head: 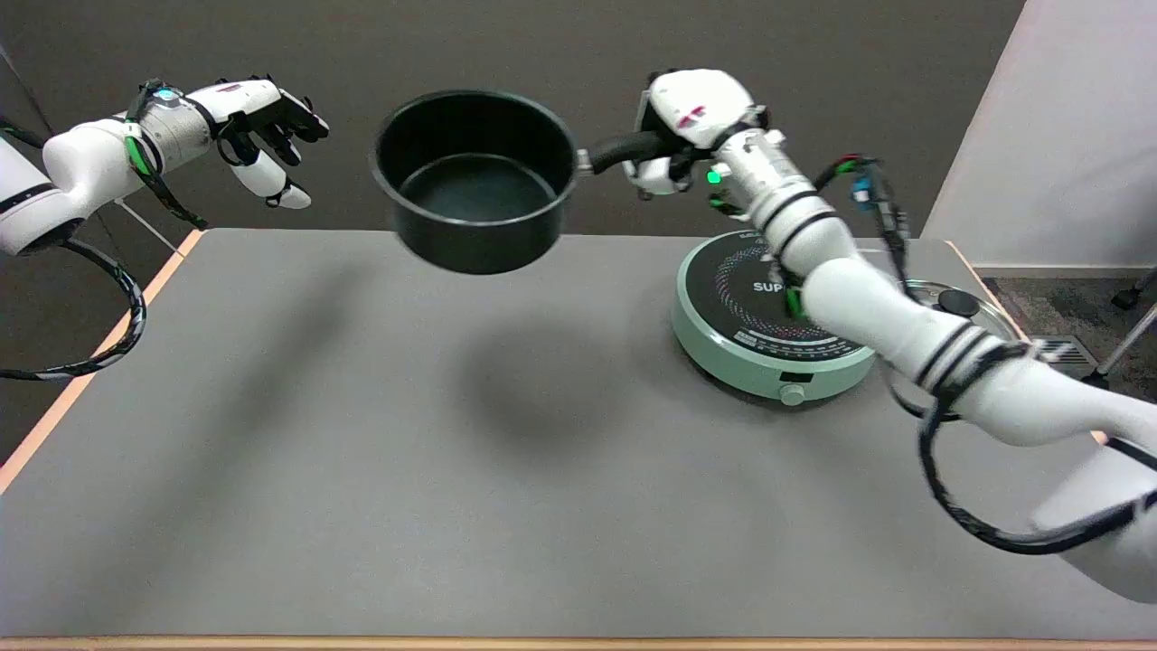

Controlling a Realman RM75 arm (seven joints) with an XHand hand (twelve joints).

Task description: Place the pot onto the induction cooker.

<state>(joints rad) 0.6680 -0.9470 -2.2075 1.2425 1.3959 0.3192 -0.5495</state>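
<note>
Far left, at about ten o'clock of the table [362, 434]: idle left hand [262, 136], hanging in the air, fingers loosely curled downward, holding nothing, well apart from everything else.

Next, toward twelve o'clock: black pot [476, 179], lifted clear of the table, mouth up and tipped slightly toward the camera, inside bare. Soft shadow below it on the grey surface, near the centre. Long axis of pot and handle [619, 149] roughly level, three o'clock to nine o'clock, bowl at the nine o'clock end.

Then the right hand [691, 127], at the three o'clock end of that handle, fingers wrapped tight around it, white back of the hand toward the camera. Bowl therefore out at nine o'clock from the fingers, cantilevered.

Below and right, at about two o'clock of the table: mint-green induction cooker [768, 312], round black top, resting flat, partly crossed by the right forearm. From the pot, cooker at roughly four o'clock and lower, well apart; judged next: carry toward four o'clock, then lower with the base level, keeping the forearm off the plate.

Writing: white letters "SUP" legible on the cooker top, remainder hidden behind the arm; smaller print around the dial ring too small to read.

Farthest right, just beside the cooker at its three o'clock: glass lid [963, 303] with a dark knob, flat on the table.
</note>
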